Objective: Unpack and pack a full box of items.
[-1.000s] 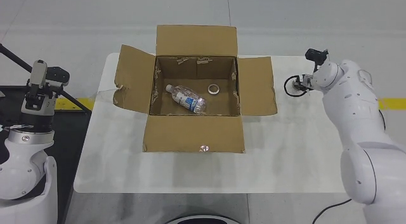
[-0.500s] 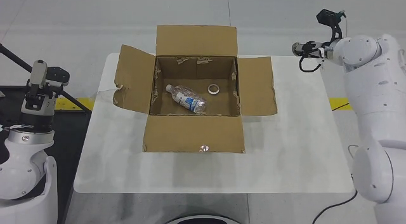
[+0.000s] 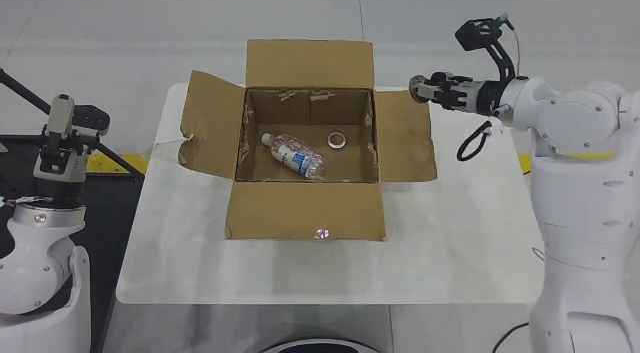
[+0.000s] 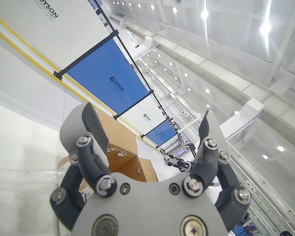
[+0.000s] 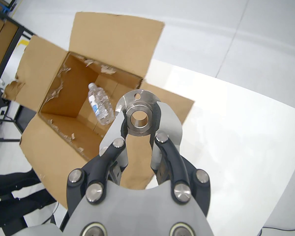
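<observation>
Jaws of the right gripper are clamped on a metal flange, hanging over a side flap of the cardboard box. Its cavity, water bottle inside, lies just ahead of them. The left gripper is spread wide, well apart.

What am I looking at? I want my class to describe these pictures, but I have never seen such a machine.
It is a robot with two arms, each ending in a two-fingered tool. One picture looks down from above the arms; the other two come from a camera on each wrist. On a table stands an open box holding a bottle on its side and a small ring. The right tool, near the box's right flap, is shut on a metal flange. The left tool, off beside the table, is open, empty, pointing upward.
</observation>
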You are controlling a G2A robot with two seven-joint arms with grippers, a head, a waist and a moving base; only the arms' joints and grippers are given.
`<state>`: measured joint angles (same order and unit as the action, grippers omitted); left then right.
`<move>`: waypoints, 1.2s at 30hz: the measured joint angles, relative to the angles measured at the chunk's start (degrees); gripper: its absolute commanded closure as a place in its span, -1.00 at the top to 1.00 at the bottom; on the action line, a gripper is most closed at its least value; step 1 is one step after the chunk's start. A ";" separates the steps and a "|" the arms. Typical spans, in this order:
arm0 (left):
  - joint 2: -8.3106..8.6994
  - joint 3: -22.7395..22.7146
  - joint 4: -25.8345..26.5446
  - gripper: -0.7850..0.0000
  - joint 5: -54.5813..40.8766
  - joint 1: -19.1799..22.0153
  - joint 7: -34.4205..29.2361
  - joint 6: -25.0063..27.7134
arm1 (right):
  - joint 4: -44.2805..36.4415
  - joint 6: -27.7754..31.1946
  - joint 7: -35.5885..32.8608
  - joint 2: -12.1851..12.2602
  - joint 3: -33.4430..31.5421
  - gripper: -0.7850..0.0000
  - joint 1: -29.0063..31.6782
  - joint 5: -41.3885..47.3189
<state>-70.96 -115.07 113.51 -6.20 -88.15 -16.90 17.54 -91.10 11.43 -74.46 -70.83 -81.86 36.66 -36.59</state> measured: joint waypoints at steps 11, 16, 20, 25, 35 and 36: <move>0.00 0.00 0.00 1.00 0.00 0.00 0.00 0.00 | -4.80 -5.58 2.65 -1.66 19.02 -1.00 1.01 -8.20; 0.00 0.00 0.00 1.00 0.00 0.00 0.00 0.00 | 2.73 -8.91 6.57 -3.60 29.19 -1.00 -2.20 -14.58; 0.00 0.00 0.00 1.00 0.00 0.00 0.00 0.00 | 9.71 -10.72 9.28 -5.43 35.38 -1.00 -5.11 -17.42; 0.00 0.04 0.06 1.00 0.01 -0.09 0.21 -0.25 | 16.40 -10.36 9.11 -7.41 40.09 -1.00 -8.61 -18.06; 0.48 -0.62 -0.47 1.00 4.39 -1.26 -2.54 -5.16 | 26.39 -11.39 9.46 -11.39 46.58 -0.11 -13.22 -19.85; 0.58 -0.57 -0.49 1.00 4.39 -1.43 -3.79 -5.85 | 26.95 -11.38 9.49 -11.65 46.80 -0.04 -13.50 -19.80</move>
<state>-70.38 -115.65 113.02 -1.80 -89.57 -20.69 11.69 -64.16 0.05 -64.96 -82.49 -35.06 23.16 -56.39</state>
